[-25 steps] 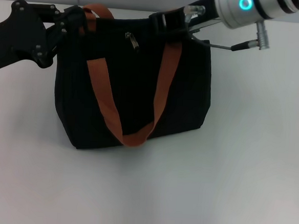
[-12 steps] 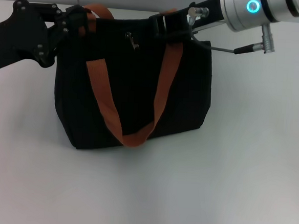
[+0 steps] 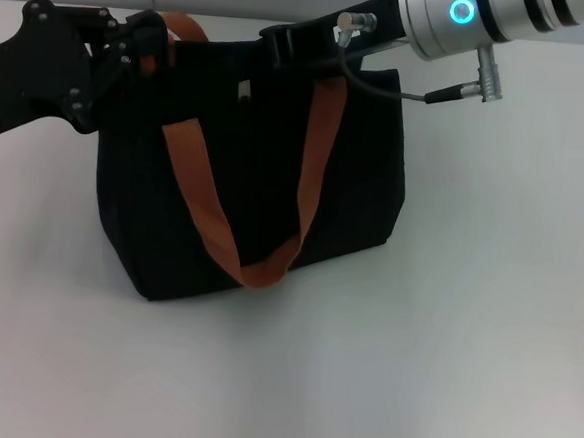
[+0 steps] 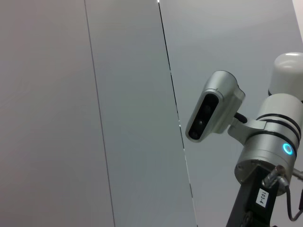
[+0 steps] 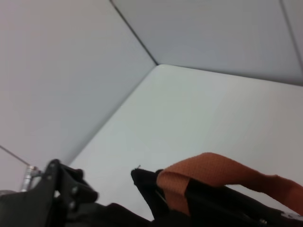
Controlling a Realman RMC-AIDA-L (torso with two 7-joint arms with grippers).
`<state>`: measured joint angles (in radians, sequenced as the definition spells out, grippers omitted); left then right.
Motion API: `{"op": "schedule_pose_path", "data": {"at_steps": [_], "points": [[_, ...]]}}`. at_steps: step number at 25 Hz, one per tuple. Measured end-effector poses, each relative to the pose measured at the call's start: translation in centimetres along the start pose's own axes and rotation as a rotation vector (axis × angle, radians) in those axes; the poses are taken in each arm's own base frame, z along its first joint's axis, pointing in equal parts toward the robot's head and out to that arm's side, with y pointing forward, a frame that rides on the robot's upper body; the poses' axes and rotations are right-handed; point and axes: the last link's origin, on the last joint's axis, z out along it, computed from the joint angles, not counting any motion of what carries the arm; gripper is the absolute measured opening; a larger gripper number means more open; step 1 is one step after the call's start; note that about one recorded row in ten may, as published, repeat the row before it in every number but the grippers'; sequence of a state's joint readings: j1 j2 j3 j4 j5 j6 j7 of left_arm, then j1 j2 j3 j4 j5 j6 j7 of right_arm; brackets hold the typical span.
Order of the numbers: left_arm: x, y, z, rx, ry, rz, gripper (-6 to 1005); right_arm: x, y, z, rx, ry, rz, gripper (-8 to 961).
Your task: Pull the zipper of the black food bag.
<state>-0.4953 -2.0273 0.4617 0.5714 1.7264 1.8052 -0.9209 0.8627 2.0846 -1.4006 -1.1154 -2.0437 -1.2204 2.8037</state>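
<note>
Black bag (image 3: pixel 253 196), upper centre: right gripper (image 3: pixel 274 47) at top-edge zipper (image 3: pixel 245 92), left gripper (image 3: pixel 144 48) at corner; grips indiscernible; zip progress unclear.

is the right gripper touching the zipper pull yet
Cannot tell. In the head view the right gripper sits at the black food bag's top edge, just beside the zipper, but black on black hides any contact or gap.

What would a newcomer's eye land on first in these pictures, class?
Most likely the black food bag, standing upright mid-table with an orange strap looping down its front. Next, the two arms meeting at its top edge: the left claw at the bag's left corner and the right claw reaching along the top, a blue ring light glowing on that arm.
</note>
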Motion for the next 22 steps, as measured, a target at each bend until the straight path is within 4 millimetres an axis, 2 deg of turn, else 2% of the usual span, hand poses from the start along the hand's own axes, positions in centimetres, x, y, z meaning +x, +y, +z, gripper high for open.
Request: {"op": "schedule_pose_path", "data": {"at_steps": [22], "points": [[0.23,0.09,-0.22,-0.003,0.014,-0.008,31,0.53,-0.16,0.18,-0.040,0.002,0.034,203]]}}
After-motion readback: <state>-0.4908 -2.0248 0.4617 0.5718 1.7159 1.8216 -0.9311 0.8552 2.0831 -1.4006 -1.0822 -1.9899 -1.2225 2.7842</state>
